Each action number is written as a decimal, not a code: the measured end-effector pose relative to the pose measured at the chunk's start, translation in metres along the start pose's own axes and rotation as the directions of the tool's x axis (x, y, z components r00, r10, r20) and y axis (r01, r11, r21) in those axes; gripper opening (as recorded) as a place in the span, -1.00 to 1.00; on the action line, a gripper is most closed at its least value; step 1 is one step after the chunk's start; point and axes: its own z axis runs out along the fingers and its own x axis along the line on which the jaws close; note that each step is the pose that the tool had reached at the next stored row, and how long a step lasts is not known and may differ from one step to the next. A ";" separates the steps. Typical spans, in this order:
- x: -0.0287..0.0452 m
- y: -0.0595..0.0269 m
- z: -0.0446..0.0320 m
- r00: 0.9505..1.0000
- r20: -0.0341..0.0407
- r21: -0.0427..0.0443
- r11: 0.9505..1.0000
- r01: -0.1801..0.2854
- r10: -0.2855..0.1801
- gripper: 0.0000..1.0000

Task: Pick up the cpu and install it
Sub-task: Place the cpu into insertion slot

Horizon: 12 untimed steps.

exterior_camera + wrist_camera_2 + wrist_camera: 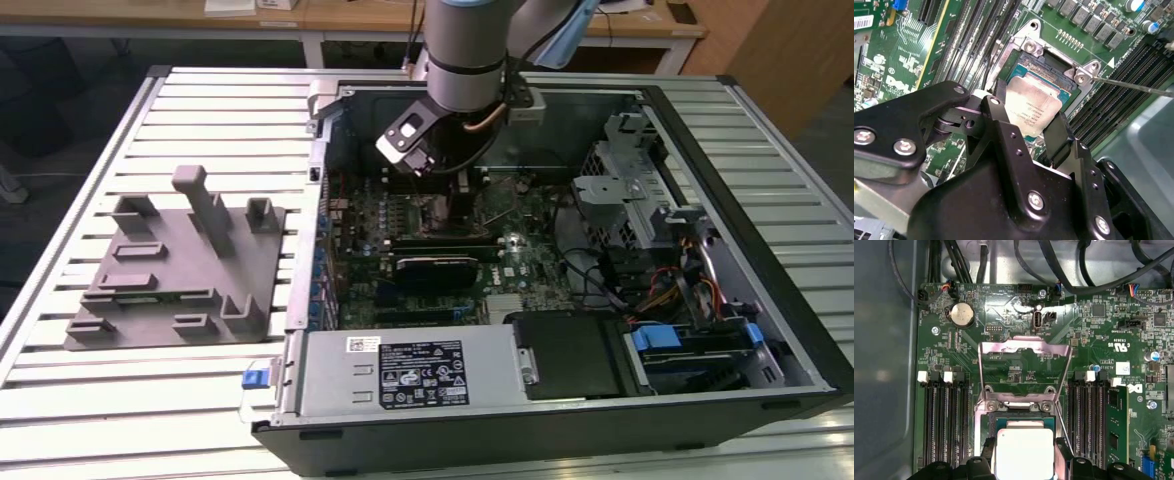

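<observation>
Slatted table, open computer case. Gripper clenched on the cpu by opposite edges, holding it flat just over the socket. Load plate stands raised, probably so the chip can seat level.

Several lines of fine dark print stand on the cpu's silver top (too small to make out). White lettering and marks dot the green motherboard. In the exterior view, a black printed label and a white barcode sticker sit on the power supply, at 7 to 8 o'clock in the case.
</observation>
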 end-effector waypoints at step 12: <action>0.0004 -0.0021 0.0074 1.000 0.000 0.000 1.000 0.000 0.000 0.08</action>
